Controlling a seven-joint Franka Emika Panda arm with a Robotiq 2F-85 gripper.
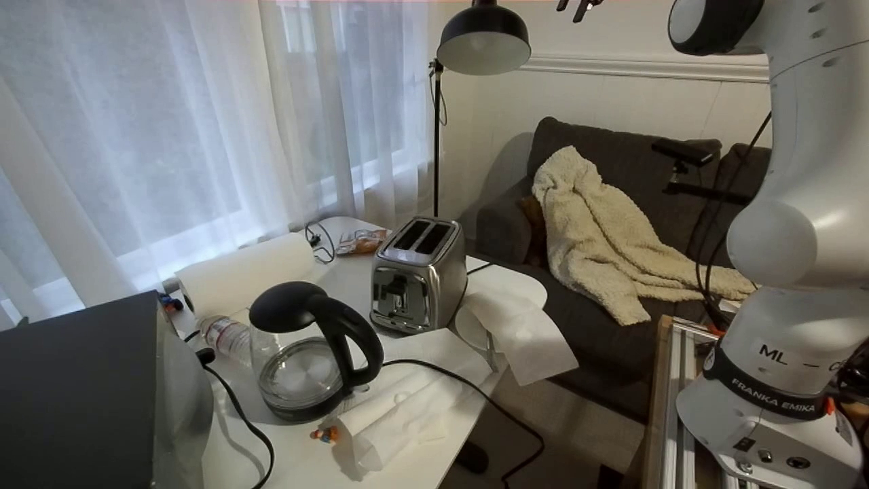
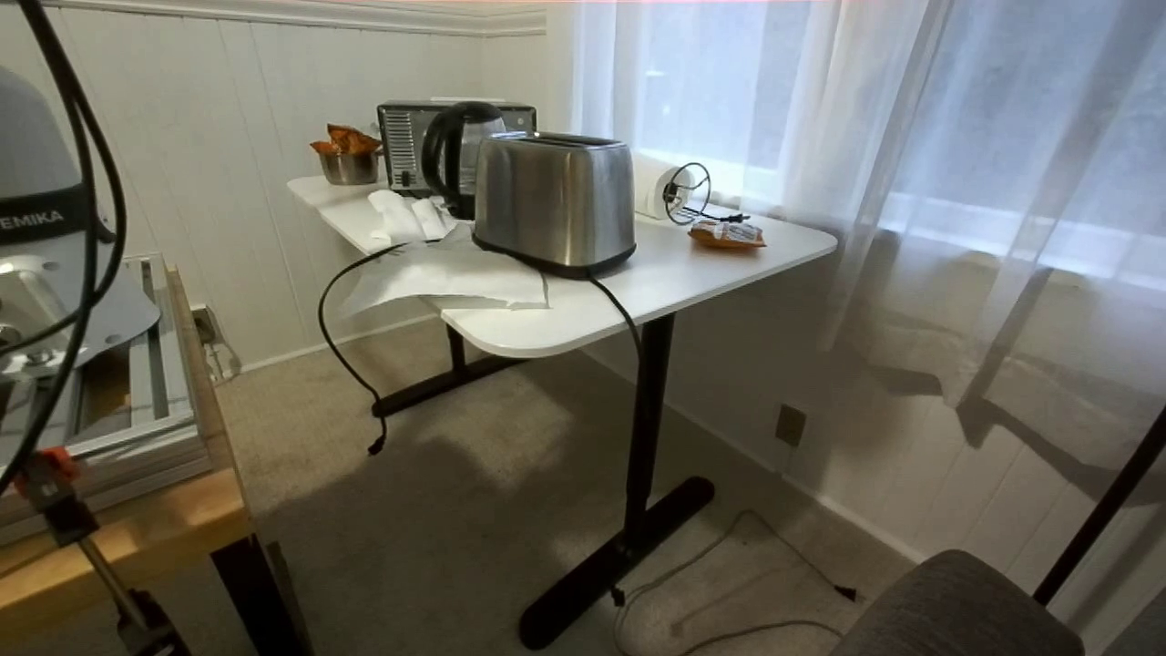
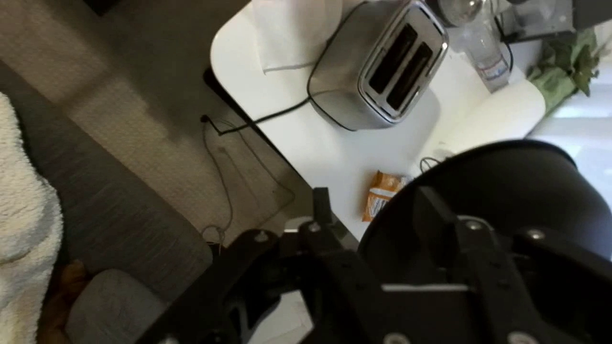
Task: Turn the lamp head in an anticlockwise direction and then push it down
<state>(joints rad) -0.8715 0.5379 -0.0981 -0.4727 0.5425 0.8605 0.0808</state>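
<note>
At far L in an exterior view: sheer curtain [image 1: 224, 115], then the toaster [image 1: 419, 275]. Just past it the lamp pole [image 1: 436, 149], thin & dark, so I'd expect wobble under side load; go slow & don't shove twd the curtain.

Next R, the lamp head [image 1: 483, 41]: black, mouth down, high up beyond the toaster, its top cut off by the frame edge. For the turn, prob. best to bear on its side near the rim, well off the pivot, w/ a flat face; a mere corner may skid on glossy metal. Anticlockwise I take as seen from above, in small arcs.

R of that, the gripper [image 3: 373, 193]: jaws about half open, nothing held, per the wrist view. Fingertips [image 1: 582, 11] show apart from the head in an exterior view; w/ the rest cropped at the top edge, can't tell how near in depth. So step in hand is prob. lining up: ease in til 1 finger meets the side, then sweep. For the push after, get over the crown & press straight down, backing off if the pole bends.

Far R, the arm [image 1: 787, 231]: I'd leave elbow room so the sweep doesn't run out midway.
</note>
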